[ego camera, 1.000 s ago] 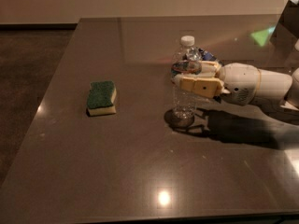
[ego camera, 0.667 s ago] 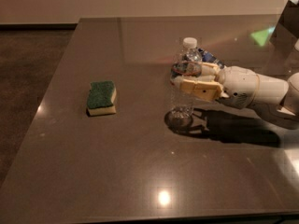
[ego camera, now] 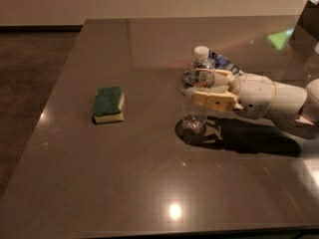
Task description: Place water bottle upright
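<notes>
The water bottle (ego camera: 194, 114) is a small clear ribbed bottle with a white cap. It stands upright on the dark table (ego camera: 149, 183), right of centre, with its base on the surface. My gripper (ego camera: 195, 89) reaches in from the right. Its cream fingers (ego camera: 215, 100) sit on either side of the bottle's middle and are shut on it. The white arm runs off the right edge.
A green and yellow sponge (ego camera: 108, 104) lies on the table to the left. A dark blue foil snack bag (ego camera: 224, 62) lies just behind the bottle and the gripper. The table's left edge drops to a dark floor (ego camera: 30, 73).
The gripper and the bottle have shifted very slightly downward and toward the camera. The bottle stays upright in the fingers. The sponge has not moved.
</notes>
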Robot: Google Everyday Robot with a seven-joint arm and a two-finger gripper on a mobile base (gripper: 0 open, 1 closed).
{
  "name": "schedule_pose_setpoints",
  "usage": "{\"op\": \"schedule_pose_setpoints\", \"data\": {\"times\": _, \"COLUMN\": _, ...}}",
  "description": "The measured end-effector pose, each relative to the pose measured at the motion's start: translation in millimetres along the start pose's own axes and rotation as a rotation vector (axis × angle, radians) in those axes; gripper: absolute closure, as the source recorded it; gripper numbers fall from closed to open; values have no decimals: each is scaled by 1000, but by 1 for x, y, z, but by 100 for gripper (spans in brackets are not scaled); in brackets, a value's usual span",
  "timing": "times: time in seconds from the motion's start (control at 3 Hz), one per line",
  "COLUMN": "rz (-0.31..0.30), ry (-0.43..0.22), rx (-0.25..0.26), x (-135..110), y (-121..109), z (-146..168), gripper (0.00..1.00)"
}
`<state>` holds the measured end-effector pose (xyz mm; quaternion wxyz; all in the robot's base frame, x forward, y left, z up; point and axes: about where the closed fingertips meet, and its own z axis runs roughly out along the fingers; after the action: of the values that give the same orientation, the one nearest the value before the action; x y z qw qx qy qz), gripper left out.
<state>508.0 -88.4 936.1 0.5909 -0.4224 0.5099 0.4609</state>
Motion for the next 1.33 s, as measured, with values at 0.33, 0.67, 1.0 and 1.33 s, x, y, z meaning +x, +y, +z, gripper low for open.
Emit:
{"op": "schedule_pose_setpoints", "data": {"times": 0.33, "rz": 8, "ry": -11, "rx": 15, "x": 4, "y": -1, "z": -1, "gripper": 75}}
{"op": "schedule_pose_setpoints", "data": {"times": 0.67, "rz": 11, "ry": -36, "rx": 15, "x": 7, "y": -1, "z": -1, "gripper": 52}}
{"op": "schedule_pose_setpoints", "data": {"times": 1.0, "rz": 10, "ry": -40, "rx": 10, "x": 7, "y": 0, "z": 2, "gripper": 21}}
{"op": "schedule_pose_setpoints", "data": {"times": 1.33, "rz": 10, "ry": -40, "rx": 6, "x": 6, "y": 0, "z": 4, "gripper": 0}}
